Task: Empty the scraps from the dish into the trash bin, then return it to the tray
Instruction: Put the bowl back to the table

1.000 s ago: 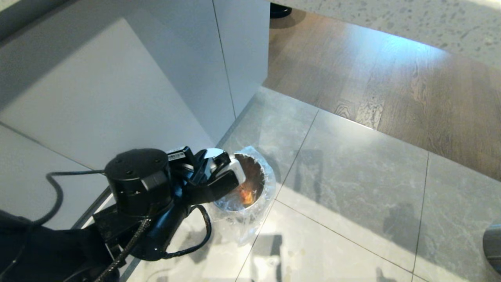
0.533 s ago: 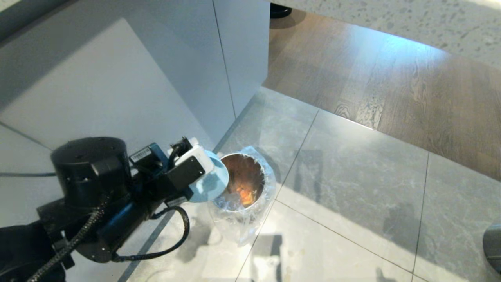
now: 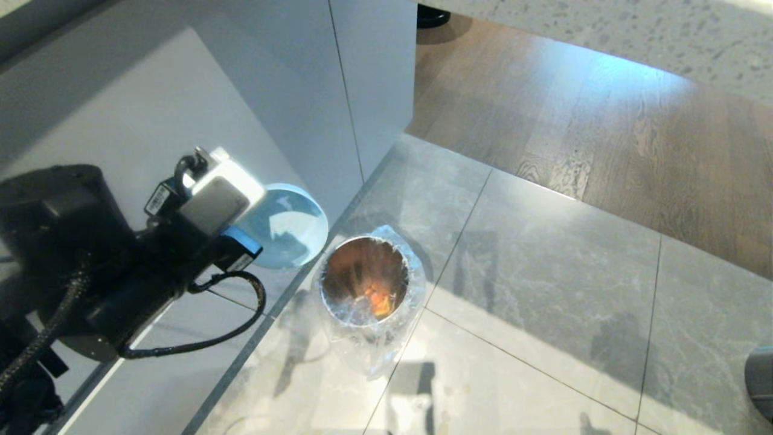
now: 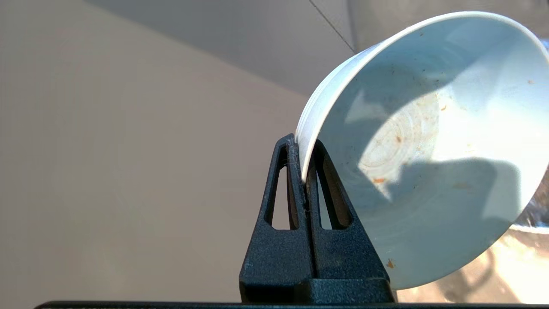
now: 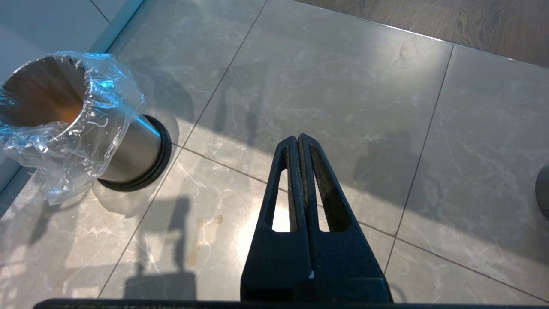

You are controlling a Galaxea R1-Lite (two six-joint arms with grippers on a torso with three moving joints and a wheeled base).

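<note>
My left gripper (image 4: 303,148) is shut on the rim of the dish (image 3: 285,227), a pale blue bowl held tilted on its side, up and to the left of the trash bin (image 3: 416,284). The dish (image 4: 429,141) holds only a few tiny orange specks and smears. The trash bin (image 5: 133,148) is a shiny steel cylinder with a crinkled clear liner, standing on the floor tiles. Orange scraps (image 3: 379,300) lie at its bottom. My right gripper (image 5: 299,139) hangs shut and empty over the tiles, to the right of the bin. The tray is out of view.
White cabinet fronts (image 3: 181,121) rise just behind the dish and the left arm. Grey floor tiles (image 3: 543,302) spread to the right, with wooden flooring (image 3: 604,121) beyond. A dark round object (image 3: 762,380) shows at the right edge.
The left arm has pulled the dish back from over the bin's mouth, up and to the left. The dish now hangs beside the bin, against the cabinet front.
</note>
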